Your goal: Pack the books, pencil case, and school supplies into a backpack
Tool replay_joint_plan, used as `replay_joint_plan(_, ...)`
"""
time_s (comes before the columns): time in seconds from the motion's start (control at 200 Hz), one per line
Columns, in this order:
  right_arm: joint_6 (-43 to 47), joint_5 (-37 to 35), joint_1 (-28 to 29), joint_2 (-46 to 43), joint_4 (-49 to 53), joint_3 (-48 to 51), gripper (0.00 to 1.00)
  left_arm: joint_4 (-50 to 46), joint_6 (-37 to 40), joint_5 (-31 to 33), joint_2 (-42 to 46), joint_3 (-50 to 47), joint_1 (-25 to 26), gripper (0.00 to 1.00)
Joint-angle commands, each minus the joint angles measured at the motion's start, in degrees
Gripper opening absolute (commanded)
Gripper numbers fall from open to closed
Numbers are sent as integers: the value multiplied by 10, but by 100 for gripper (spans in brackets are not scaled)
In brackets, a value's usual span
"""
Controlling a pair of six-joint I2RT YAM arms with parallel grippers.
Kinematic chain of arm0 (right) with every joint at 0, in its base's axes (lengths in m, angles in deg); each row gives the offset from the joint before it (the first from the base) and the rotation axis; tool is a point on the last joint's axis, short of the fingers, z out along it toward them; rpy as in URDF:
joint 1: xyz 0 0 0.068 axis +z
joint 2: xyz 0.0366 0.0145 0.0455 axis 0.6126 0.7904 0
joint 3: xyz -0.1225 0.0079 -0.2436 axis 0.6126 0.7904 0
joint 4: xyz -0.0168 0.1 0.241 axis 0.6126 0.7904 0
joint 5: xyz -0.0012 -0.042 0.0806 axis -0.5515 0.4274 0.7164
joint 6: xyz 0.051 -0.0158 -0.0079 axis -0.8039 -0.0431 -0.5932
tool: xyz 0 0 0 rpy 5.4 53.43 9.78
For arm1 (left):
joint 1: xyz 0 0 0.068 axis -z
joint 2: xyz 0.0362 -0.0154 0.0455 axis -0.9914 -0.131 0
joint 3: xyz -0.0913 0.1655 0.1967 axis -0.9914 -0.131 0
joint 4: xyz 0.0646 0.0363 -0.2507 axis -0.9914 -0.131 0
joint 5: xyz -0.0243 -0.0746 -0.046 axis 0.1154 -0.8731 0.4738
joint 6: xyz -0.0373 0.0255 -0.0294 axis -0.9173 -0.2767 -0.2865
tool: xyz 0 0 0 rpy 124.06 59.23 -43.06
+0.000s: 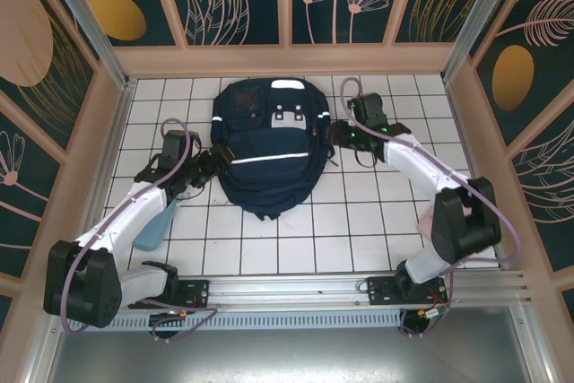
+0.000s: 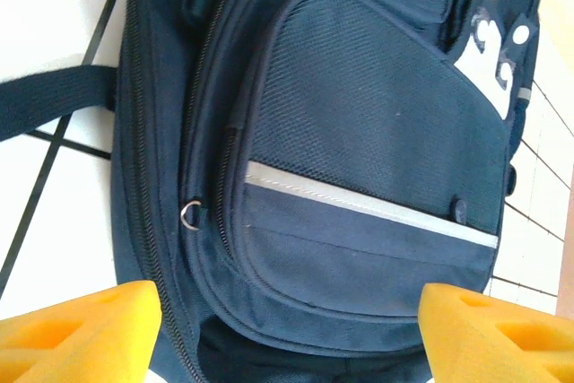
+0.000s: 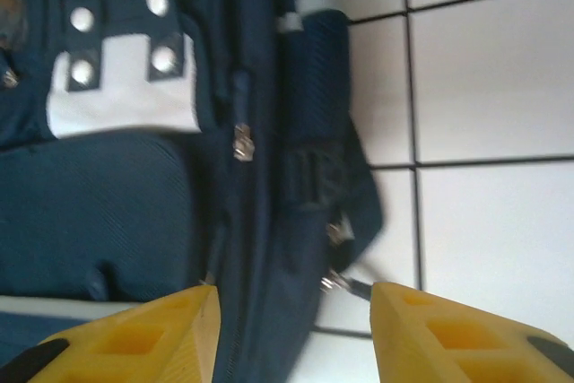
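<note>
Lying front-up on the white tiled table (image 1: 359, 221), the backpack (image 1: 267, 145) is sitting between the arms, while the left gripper (image 1: 210, 161) is hovering beside its left side and the right gripper (image 1: 333, 135) beside its right edge, both with jaws spread and gripping nothing.

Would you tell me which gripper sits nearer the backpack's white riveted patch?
The right gripper, alongside the backpack's white patch; the left gripper sits level with the reflective stripe.

Matt woven cloth backpack (image 2: 359, 132), glossy tiled table (image 1: 359, 230), metal zip ring (image 2: 190, 214).
</note>
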Motion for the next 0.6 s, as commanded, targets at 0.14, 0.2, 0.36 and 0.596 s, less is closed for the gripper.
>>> replay_joint_plan(0.14, -42, -63, 31, 192, 52, -190, 38, 24, 35, -20, -36, 37, 22, 77)
replay_joint_plan(0.2, -41, -78, 33, 225, 64, -223, 37, 25, 39, -20, -45, 43, 33, 77)
replay_joint_plan(0.36, -26, -80, 34, 279, 79, -275, 34, 29, 42, -18, -61, 49, 52, 77)
replay_joint_plan(0.596, -8, -92, 34, 325, 107, -322, 29, 35, 48, -22, -84, 60, 67, 77)
